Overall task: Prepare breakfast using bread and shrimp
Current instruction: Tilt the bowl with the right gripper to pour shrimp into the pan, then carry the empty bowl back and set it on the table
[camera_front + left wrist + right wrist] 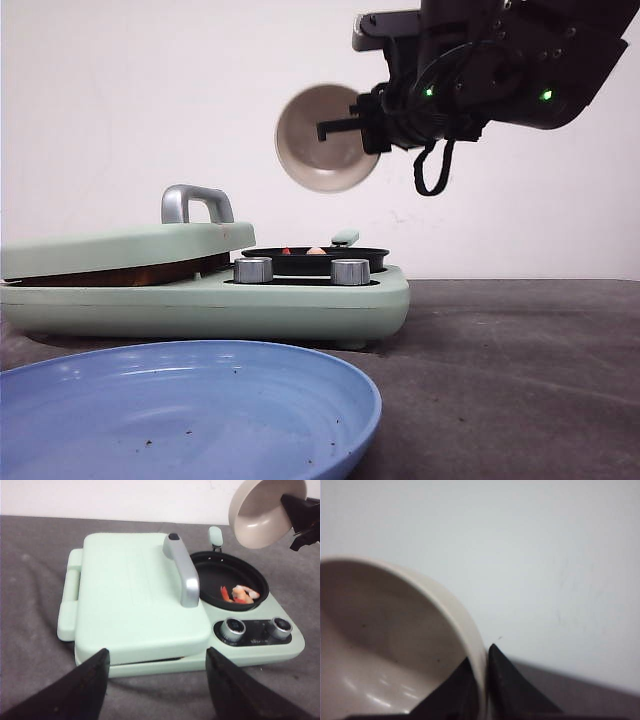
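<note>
Bowl first: in the front view a round beige ceramic bowl (325,138) hangs in the air, tipped on its side with the opening facing forward, its rim pinched by the black right gripper (352,122). Below it, a mint-green breakfast maker (205,290) sits on the dark grey worktop (520,370), its hinged lid with a silver handle (195,203) closed on the left half, and a small black round pan (315,261) on the right half behind two silver knobs (252,270). A wide blue plate (180,415) lies nearest the camera.

The left wrist view shows the left gripper (156,680) held above the worktop in front of the appliance, its jaws spread wide and holding nothing. The shrimp (241,594), small pinkish-orange and white curled pieces, lie inside the pan. No bread is visible.

In the right wrist view, the jaws clamp the bowl's wall, one finger (512,690) outside and one inside.
</note>
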